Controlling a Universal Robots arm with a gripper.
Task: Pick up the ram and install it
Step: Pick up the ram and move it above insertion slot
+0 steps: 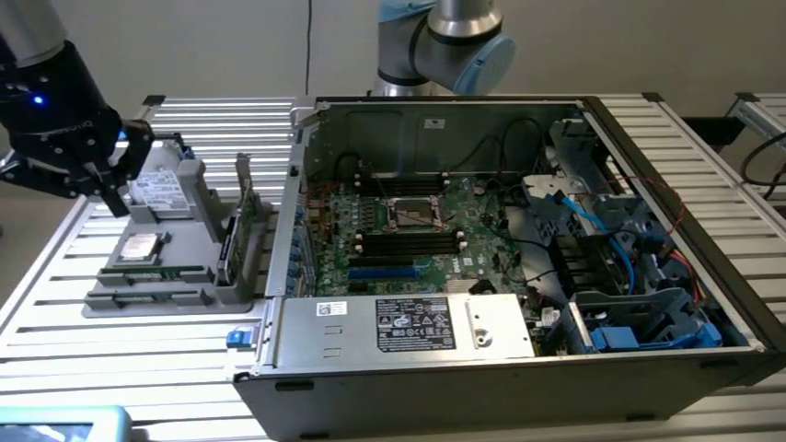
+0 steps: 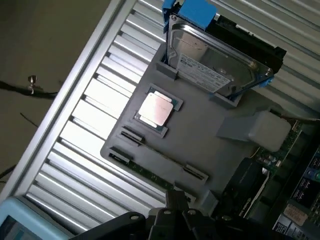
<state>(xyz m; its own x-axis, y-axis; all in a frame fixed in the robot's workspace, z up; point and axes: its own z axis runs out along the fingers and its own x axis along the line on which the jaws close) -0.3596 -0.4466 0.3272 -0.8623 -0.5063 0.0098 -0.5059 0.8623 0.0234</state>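
While the claw point(image 1: 117, 195) hangs shut and empty at the exterior view's upper left, we find the ram point(image 1: 154, 273) seated in a tray point(image 1: 172, 299) slot below it, and we judge it light, stiff and fragile, best pinched across its long edges.

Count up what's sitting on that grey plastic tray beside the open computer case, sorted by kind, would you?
Silver boxy hard drive: 1
Silver square processor chip: 1
Slim green ram strip: 2
Tall upright green card with metal bracket: 1
Total on the grey tray: 5
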